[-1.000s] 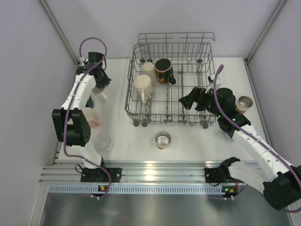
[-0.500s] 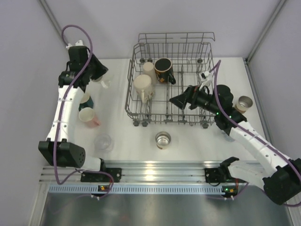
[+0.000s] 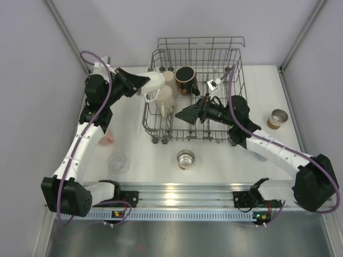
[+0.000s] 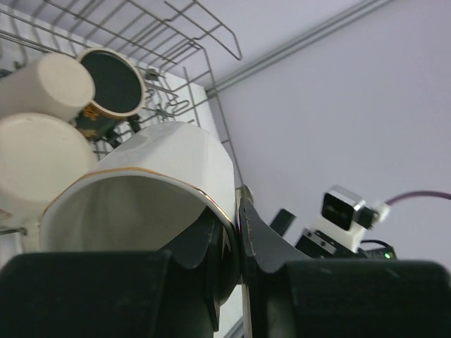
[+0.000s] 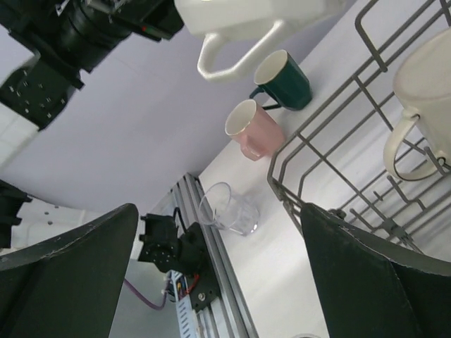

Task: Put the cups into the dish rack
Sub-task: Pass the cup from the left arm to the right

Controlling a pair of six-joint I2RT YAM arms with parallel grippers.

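Note:
My left gripper (image 3: 141,84) is shut on the rim of a white gold-rimmed mug (image 3: 154,82), held in the air over the left edge of the dish rack (image 3: 195,135). The left wrist view shows one finger inside the mug (image 4: 176,162) and one outside. Two cream mugs (image 3: 163,97) and a black mug (image 3: 186,78) lie in the rack. Above the rack's middle, my right gripper (image 3: 180,113) hangs open and holds nothing. On the table stand a steel cup (image 3: 185,158), a clear glass (image 3: 118,161), a pink cup (image 5: 254,128), a dark green cup (image 5: 285,79) and a brown-banded cup (image 3: 278,118).
The rack's raised back panel (image 3: 201,44) stands near the rear wall. Side walls close in the table on both sides. The aluminium rail (image 3: 171,194) with both arm bases runs along the near edge.
My left arm has raised the white mug higher over the table's left side and swung it right to the rack's edge. The open right gripper has moved left over the rack.

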